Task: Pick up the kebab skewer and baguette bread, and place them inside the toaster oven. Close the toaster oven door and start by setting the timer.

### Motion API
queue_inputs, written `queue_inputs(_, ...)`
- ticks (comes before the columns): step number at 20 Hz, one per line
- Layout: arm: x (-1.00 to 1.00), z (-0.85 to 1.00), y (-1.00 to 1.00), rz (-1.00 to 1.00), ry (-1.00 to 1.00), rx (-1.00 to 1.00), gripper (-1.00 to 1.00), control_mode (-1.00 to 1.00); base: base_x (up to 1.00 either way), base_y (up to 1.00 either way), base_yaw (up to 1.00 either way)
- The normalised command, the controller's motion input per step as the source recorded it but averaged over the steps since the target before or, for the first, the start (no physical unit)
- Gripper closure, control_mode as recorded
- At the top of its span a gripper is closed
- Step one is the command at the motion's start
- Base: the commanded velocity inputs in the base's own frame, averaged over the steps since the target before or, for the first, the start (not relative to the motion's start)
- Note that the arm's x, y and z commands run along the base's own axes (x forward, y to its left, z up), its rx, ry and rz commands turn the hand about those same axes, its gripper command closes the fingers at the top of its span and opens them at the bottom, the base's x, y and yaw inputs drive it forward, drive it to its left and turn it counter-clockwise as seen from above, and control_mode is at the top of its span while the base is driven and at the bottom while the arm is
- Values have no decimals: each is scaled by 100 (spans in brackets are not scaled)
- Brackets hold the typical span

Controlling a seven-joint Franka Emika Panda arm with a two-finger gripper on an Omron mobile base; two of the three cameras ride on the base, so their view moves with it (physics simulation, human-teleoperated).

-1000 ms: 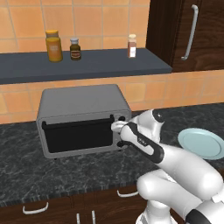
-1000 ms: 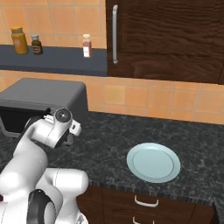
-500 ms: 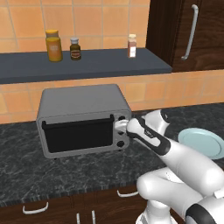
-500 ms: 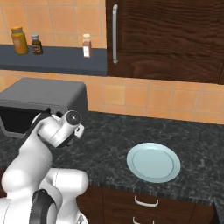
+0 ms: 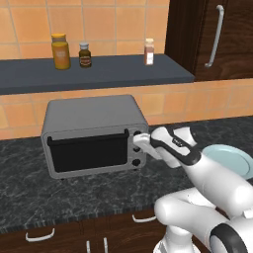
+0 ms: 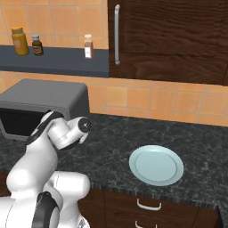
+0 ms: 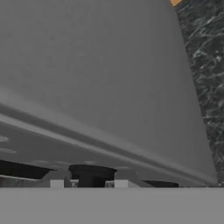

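Dark speckled counter ran the width of the scene, with an orange tiled wall behind it and a dark wood cabinet at upper right; a long dark shelf sat on the wall above the oven.

Toaster oven stood on the counter against the wall, grey and boxy; the toaster oven door was shut, dark glass facing out, black bar handle along its top edge; skewer and baguette could not be made out through the pane.

White arm reached from the base across to the oven's right front; from the right base view it hid the right end of the oven front.

Pale blue plate lay flat on the counter, well to the right of the oven, apart from it.

Gripper was at the knob column on the oven's right side; fingers drawn close together around the middle black knob, which the hand view showed sitting between the two tips; upper and lower knobs were free.

Three small containers stood on the shelf: orange jar, dark bottle just beside it, small shaker further right.
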Motion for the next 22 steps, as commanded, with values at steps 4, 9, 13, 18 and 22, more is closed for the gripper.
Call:
queue_inputs(4, -11, -25, 0, 0, -3, 23, 100, -100, 0, 0, 0)
queue_inputs(9, -27, -35, 0, 0, -6, 21, 100, -100, 0, 0, 0)
queue_inputs(13, -39, -48, 0, 0, -7, 19, 100, -100, 0, 0, 0)
queue_inputs(18, -27, -48, 0, 0, -7, 19, 100, -100, 0, 0, 0)
queue_inputs(22, -21, -38, 0, 0, -4, 22, 100, -100, 0, 0, 0)
